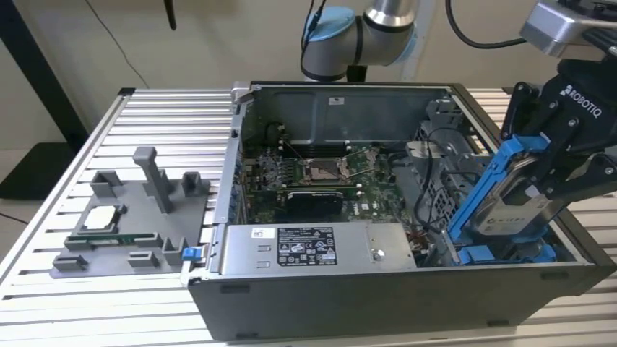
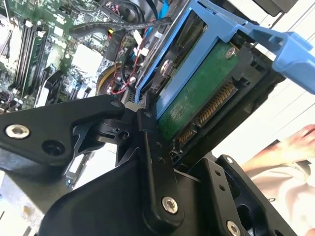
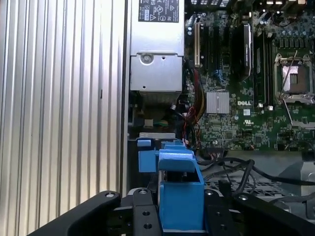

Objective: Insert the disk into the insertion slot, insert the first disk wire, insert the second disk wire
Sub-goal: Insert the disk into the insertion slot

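Note:
My gripper (image 1: 545, 170) is shut on the disk (image 1: 511, 211), a silver-grey drive with a pale label in a bright blue carrier frame (image 1: 487, 184). The disk hangs tilted, its lower end just above the insertion slot (image 1: 501, 254), a blue-tabbed bay at the exterior view's right end of the open computer case. In the second wrist view the disk's green circuit board (image 2: 197, 98) sits between my black fingers (image 2: 152, 162). The first wrist view has the blue carrier (image 3: 179, 191) between the fingers. Loose black cables (image 3: 236, 169) lie beside the cage; I cannot tell which are the disk wires.
Inside the case (image 1: 386, 303) are a boxy power supply (image 1: 318, 247) and the motherboard with its processor socket (image 1: 323, 170). A grey fixture (image 1: 126, 217) with parts stands on the slatted table (image 1: 58, 289) at the exterior view's left. A person's hand (image 2: 300, 142) is near the case.

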Tool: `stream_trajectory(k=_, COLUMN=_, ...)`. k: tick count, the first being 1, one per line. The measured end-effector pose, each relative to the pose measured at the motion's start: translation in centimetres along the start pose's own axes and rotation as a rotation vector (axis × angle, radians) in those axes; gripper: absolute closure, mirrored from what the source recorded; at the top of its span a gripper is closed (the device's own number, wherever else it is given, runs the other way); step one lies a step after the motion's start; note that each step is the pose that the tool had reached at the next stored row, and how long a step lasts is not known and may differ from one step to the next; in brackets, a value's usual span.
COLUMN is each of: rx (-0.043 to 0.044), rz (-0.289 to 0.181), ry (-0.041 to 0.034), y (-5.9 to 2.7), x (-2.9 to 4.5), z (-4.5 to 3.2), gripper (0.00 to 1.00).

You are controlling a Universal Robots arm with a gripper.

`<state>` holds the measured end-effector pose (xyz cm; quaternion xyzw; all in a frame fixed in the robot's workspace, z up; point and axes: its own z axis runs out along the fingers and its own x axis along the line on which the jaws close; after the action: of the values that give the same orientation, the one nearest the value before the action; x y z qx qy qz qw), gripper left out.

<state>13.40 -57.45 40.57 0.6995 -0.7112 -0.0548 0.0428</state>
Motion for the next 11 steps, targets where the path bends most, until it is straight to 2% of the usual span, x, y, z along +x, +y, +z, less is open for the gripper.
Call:
stream_trajectory(k=6, rx=-0.0001, rz=0.000, ry=-0.0057, y=-0.09, x=0.03, z=0.79, gripper=1.00)
stream_trajectory(k=9, rx=-0.0021, rz=-0.001, ry=-0.0098, y=-0.10, x=0.03, z=0.73, gripper=1.00)
stream_trajectory(k=11, rx=-0.0049, rz=-0.002, ry=-0.0138, y=-0.09, x=0.03, z=0.37, gripper=1.00)
